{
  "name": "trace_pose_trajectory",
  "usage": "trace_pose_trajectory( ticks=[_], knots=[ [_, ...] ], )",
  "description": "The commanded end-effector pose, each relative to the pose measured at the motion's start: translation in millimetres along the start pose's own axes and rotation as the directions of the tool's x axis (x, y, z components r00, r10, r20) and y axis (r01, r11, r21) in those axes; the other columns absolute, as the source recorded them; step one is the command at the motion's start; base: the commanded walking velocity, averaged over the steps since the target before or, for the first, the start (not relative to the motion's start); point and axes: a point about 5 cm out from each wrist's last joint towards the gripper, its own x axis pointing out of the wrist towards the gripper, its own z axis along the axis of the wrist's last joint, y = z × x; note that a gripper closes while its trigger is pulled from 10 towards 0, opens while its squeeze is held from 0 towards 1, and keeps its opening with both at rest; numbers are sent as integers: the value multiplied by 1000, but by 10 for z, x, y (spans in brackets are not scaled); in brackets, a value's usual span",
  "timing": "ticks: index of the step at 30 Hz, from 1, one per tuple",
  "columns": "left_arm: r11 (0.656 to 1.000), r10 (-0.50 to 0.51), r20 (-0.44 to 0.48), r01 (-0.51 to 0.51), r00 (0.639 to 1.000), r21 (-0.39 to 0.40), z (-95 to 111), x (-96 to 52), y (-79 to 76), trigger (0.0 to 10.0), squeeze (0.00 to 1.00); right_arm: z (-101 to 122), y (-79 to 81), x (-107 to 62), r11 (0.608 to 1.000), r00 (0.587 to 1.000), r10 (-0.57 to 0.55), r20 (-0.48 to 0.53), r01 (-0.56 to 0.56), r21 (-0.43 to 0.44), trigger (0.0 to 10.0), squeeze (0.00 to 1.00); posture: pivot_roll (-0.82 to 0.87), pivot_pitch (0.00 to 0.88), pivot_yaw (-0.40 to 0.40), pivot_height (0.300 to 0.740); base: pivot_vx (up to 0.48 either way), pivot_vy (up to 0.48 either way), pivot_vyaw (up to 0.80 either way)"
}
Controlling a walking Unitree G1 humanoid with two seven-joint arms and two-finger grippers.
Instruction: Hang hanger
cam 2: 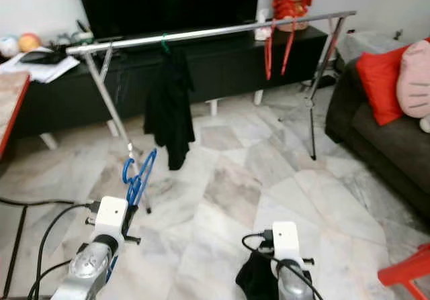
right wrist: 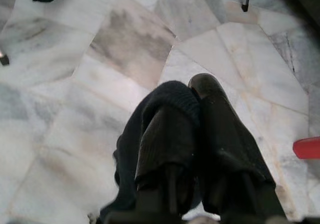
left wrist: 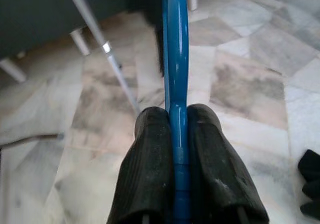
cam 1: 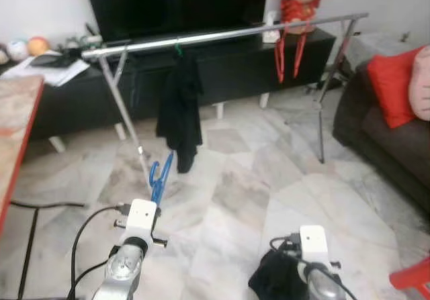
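A blue plastic hanger stands up from my left gripper, which is shut on its edge low at the left, in front of the rack. My right gripper is low at the right and shut on a black garment that hangs from its fingers. A silver clothes rail runs across the room on slanted legs. A black garment hangs from it on a green hook, and red strips hang further right.
Behind the rail stands a long black TV cabinet with a dark screen. A brown sofa with a red cushion lies on the right, a table edge on the left, a red plastic piece at the lower right. Dark metal legs stand on the marble floor.
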Motion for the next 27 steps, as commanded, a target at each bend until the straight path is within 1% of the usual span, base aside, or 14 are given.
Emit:
trace_pose_trajectory(
  ticks=[1, 6, 15, 17, 27],
  knots=[
    [1000, 1, 11, -1, 1000, 11, 24, 0, 28, 10000, 0, 42, 28, 13, 1000, 1000, 4, 16, -5, 14, 10000, 0, -86, 0, -16, 740, -285, 0, 0],
    [1000, 1, 8, -1, 1000, 9, 23, 3, 29, 10000, 0, 58, 36, 17, 1000, 1000, 9, 22, -9, 9, 10000, 0, -84, 0, -15, 740, -286, 0, 90],
    [1000, 2, 6, -2, 1000, 5, 28, 6, 34, 10000, 0, 74, 37, 22, 1000, 999, 12, 30, -13, 18, 10000, 0, -83, 0, -16, 740, -290, 0, 800],
    [1000, 2, 6, -2, 1000, 4, 27, 5, 35, 10000, 0, 72, 37, 22, 1000, 1000, 11, 27, -12, 18, 10000, 0, -83, 0, -16, 740, -292, 0, 456],
    [1000, 1, 1, -1, 1000, 0, 24, 6, 28, 10000, 0, 130, 31, 40, 999, 999, 2, 49, -3, 32, 10000, 0, -79, 0, -18, 740, -298, 0, 0]
  ],
)
